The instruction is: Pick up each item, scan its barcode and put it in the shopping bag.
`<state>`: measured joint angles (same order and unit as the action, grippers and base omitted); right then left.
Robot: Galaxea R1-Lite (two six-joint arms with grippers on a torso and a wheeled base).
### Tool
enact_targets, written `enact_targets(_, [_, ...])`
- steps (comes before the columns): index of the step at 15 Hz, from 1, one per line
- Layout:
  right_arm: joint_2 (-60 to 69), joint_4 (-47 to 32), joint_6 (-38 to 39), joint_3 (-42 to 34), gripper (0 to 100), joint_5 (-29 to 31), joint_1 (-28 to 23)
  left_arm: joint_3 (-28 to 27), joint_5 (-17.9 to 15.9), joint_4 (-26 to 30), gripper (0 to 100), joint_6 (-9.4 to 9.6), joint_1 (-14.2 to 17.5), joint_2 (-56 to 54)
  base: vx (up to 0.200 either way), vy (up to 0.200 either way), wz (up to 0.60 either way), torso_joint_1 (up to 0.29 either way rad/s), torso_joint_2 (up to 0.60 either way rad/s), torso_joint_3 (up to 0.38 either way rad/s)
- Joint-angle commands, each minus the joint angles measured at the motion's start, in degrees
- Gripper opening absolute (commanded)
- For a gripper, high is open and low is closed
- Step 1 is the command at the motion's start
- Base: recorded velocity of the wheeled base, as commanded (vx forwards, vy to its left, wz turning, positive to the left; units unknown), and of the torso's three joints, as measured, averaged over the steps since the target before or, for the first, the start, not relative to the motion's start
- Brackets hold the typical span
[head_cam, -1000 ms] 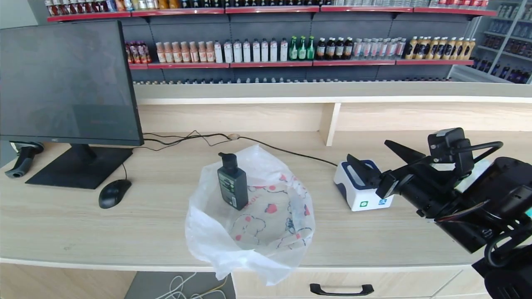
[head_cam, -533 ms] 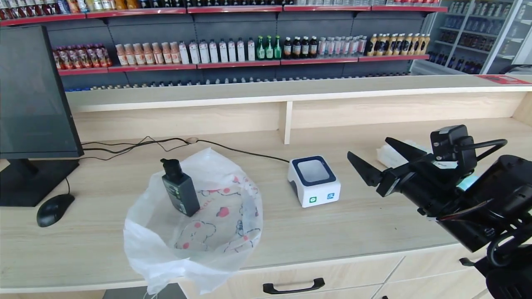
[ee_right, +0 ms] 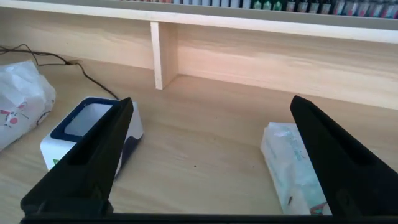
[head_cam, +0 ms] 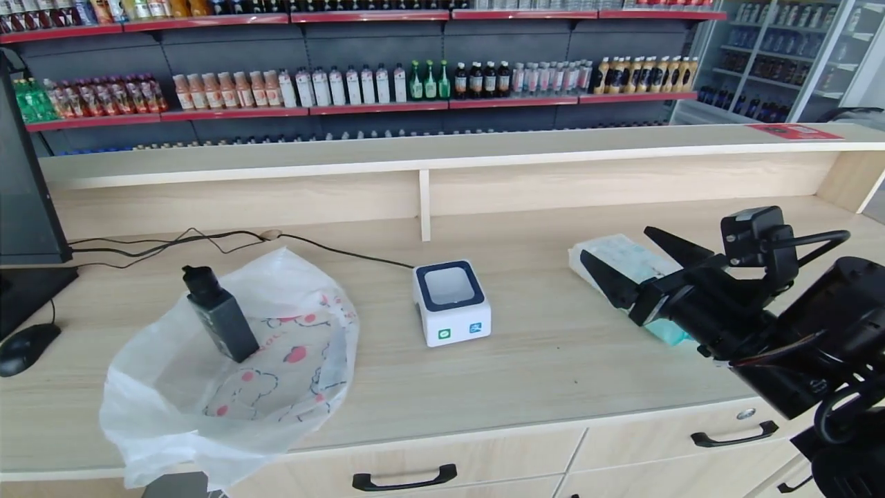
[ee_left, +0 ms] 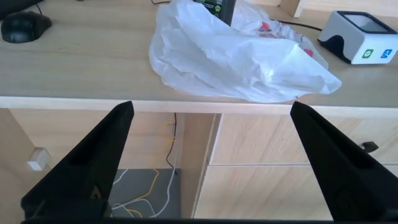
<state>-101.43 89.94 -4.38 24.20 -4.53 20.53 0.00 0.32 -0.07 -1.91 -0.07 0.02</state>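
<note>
Right hand (head_cam: 614,243) (ee_right: 211,102) hovers over the counter (head_cam: 553,360), its two dark fingers spread wide with nothing between them. Just beyond and beneath its fingertips a pale teal wrapped packet (head_cam: 632,259) (ee_right: 289,165) lies flat on the counter, with the hand partly covering it in the head view. Off to this hand's left stands the white scanner (head_cam: 451,302) (ee_right: 87,127), its blue-rimmed window facing up. Farther left, the shopping bag (head_cam: 228,373) (ee_left: 236,56) sags open with a dark pump bottle (head_cam: 218,315) leaning inside. Left hand (ee_left: 211,106), equally wide and empty, hangs just out in front of the counter's front edge, higher than its top, facing the bag. A black mouse (ee_left: 22,25) lies beyond, to that hand's left.
</note>
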Motion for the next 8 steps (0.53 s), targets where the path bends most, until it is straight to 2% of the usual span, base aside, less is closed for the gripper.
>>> enact_targets(1, [0.00,0.06,-0.02,-0.03,100,-0.04,0.04,0.00,0.03,-0.01,100,-0.02,0.07,-0.02,0.000,-0.200,0.00,0.002,0.01,-0.002])
enact_targets(8, [-0.26,0.06,-0.02,-0.12,100,-0.04,0.04,0.00,0.03,-0.01,100,0.07,-0.01,-0.02,0.000,-0.200,0.00,0.002,0.00,0.000])
